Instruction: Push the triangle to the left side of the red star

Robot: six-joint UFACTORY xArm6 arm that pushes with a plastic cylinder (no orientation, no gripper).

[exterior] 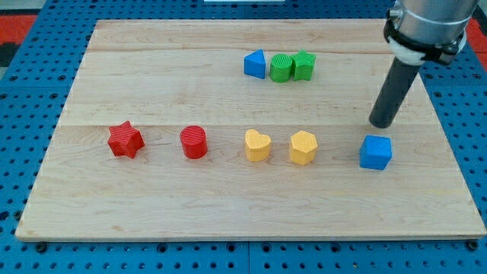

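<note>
The blue triangle (pixel 255 64) lies near the view's top, just left of a green cylinder (pixel 281 68) and a green star-like block (pixel 303 65). The red star (pixel 125 140) lies at the view's left in the middle row. My tip (pixel 382 122) is at the view's right, just above a blue cube (pixel 376 152) and far right of the triangle and the star. The rod rises to the view's top right corner.
A red cylinder (pixel 194 142), a yellow heart (pixel 257 145) and a yellow hexagon (pixel 303 148) lie in a row between the red star and the blue cube. The wooden board (pixel 228 213) rests on a blue pegboard.
</note>
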